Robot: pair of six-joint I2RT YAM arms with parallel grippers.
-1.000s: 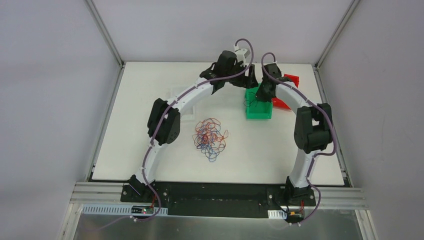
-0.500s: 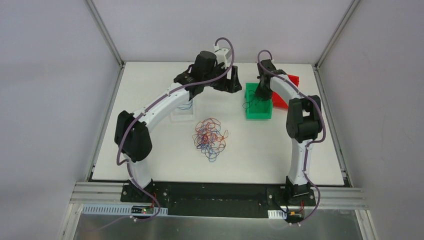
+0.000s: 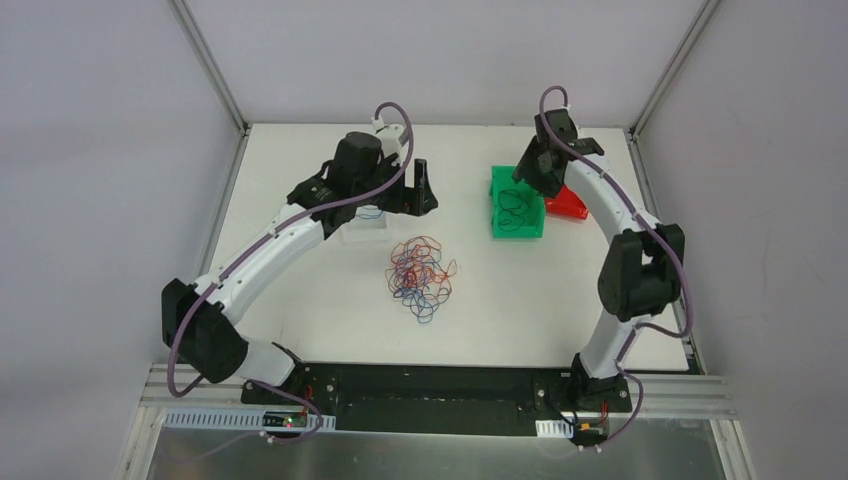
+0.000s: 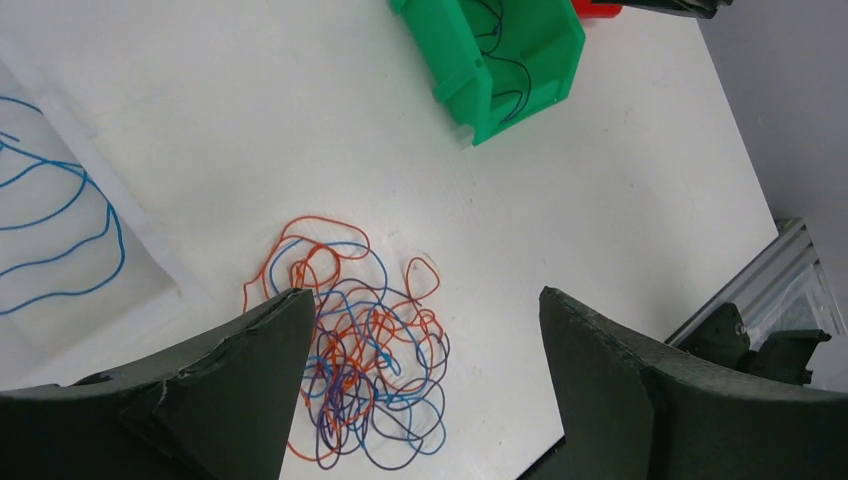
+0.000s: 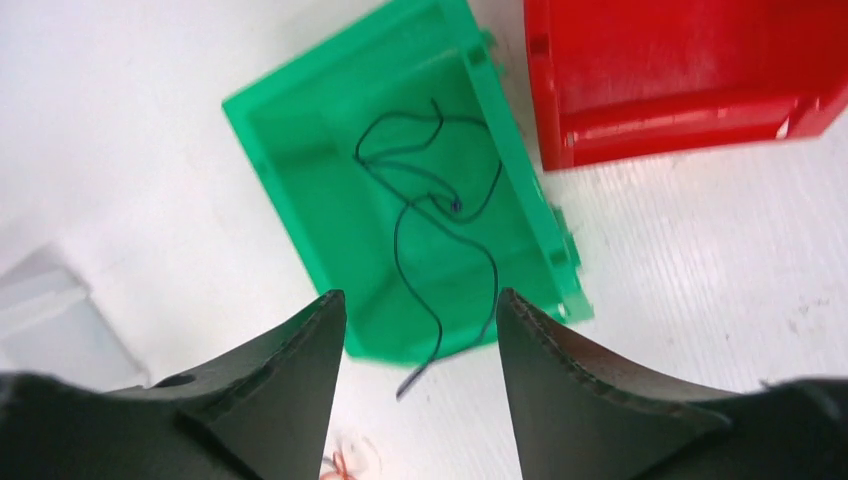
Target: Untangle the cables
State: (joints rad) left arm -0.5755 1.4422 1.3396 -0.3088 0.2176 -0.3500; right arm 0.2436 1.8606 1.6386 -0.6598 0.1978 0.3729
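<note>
A tangle of thin red, blue and dark cables [image 3: 420, 275] lies mid-table; in the left wrist view the tangle [image 4: 365, 370] sits below and between my fingers. My left gripper [image 3: 418, 195] [image 4: 422, 300] hovers above it, open and empty. A single black cable [image 3: 517, 208] [image 5: 440, 220] lies in the green bin [image 3: 498, 200] [image 5: 290, 170], one end hanging over the near rim. Above the bin my right gripper [image 3: 532, 172] [image 5: 420, 295] is open with nothing held. A blue cable [image 3: 368, 213] [image 4: 60, 220] rests in a clear tray [image 3: 362, 232].
A red bin [image 3: 570, 205] [image 5: 680, 60] stands right of the green one. The green bin [image 4: 460, 60] shows at the top of the left wrist view. The table's metal frame rail [image 4: 790, 270] runs along the right edge.
My right gripper opened, let the black cable drop into the green bin, and rose. The left arm swung left away from the bin to a spot above the tangle.
</note>
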